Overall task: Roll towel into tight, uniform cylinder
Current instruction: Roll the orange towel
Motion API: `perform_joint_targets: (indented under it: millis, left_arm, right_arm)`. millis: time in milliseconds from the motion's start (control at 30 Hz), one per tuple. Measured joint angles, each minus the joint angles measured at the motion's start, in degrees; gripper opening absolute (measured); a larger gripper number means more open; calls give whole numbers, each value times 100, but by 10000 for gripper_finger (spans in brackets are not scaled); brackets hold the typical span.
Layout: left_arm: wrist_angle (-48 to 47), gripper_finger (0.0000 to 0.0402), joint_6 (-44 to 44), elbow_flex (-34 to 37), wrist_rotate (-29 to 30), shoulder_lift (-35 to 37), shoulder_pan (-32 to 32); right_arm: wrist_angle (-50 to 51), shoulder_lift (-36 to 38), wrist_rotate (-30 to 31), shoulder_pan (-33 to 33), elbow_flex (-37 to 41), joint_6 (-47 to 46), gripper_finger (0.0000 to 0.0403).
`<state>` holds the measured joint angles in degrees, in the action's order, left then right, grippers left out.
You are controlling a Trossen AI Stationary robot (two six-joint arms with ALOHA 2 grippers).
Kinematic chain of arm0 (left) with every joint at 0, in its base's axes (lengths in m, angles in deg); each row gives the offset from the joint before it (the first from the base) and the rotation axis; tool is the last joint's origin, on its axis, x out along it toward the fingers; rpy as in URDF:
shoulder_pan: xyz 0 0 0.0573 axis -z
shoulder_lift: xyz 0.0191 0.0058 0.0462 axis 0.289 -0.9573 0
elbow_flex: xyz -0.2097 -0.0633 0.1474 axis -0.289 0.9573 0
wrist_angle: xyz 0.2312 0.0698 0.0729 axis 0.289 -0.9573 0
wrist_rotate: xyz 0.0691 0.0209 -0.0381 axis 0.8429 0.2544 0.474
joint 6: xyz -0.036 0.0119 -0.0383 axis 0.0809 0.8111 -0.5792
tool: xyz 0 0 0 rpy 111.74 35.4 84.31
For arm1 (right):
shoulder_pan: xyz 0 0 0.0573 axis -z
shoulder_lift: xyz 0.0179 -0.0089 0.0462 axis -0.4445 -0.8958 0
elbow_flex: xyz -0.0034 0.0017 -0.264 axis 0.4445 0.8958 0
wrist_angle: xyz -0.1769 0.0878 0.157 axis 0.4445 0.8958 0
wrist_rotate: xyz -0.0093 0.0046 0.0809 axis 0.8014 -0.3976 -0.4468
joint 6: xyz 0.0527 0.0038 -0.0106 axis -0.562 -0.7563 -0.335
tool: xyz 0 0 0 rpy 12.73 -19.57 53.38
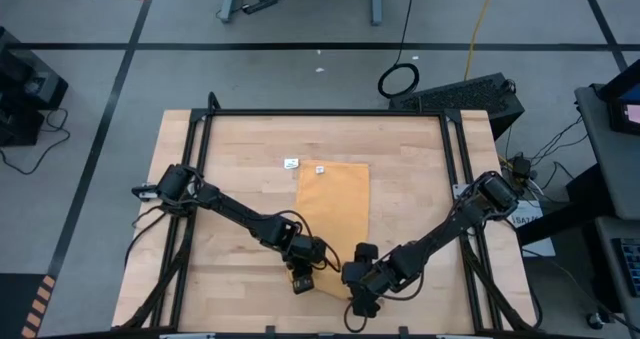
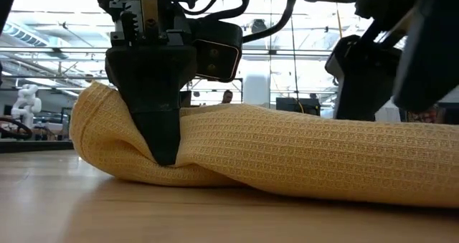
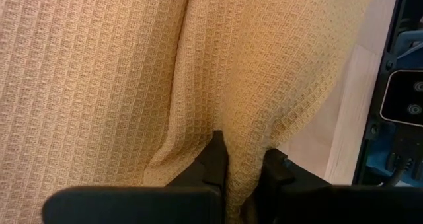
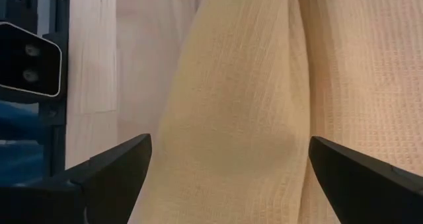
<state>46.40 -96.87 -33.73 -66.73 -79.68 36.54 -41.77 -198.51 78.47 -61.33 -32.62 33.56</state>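
- You have a pale wooden table (image 1: 230, 179) with a black frame, standing on a grey floor marked with dark tape lines.
- Beyond the table's far edge you see a coiled black cable (image 1: 398, 80) and a dark case (image 1: 465, 97); the low view looks into a bright hall behind.
- The towel (image 1: 335, 204) lies flat down the table's middle, its white label (image 1: 320, 169) at the far edge; its near end is bunched into a raised fold (image 2: 287, 153).
- Your left gripper (image 2: 162, 146) sits at the towel's near-left corner, jaws pinched together on a fold of the cloth.
- Your right gripper (image 4: 228, 171) hovers at the towel's near-right corner, jaws spread wide apart, straddling the fold with cloth between them; you cannot tell whether they touch it.
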Motion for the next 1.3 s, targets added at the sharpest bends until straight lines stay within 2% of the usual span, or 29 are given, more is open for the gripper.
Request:
perform_joint_targets:
  millis: [267, 633, 800, 900, 1033, 1300]
  left_arm:
    - [-10, 38, -46, 0, 92, 0, -13]
    - [2, 38, -54, -2, 165, 2, -28]
    - [1, 38, -51, -2, 168, 2, -28]
    - [7, 38, -11, -2, 168, 2, -26]
    - [32, 38, 3, -2, 165, 2, 12]
    - [92, 38, 298, -12, -310, 47, 31]
  right_arm:
    - [38, -103, 36, -4, 0, 401, 400]
    - [66, -432, 186, -2, 0, 340, 400]
    - [139, -546, 225, -7, -22, 385, 376]
    - [161, -549, 209, -2, -22, 399, 338]
    - [212, -529, 31, 21, -36, 398, 257]
    - [165, -451, -1297, 250, -68, 689, 37]
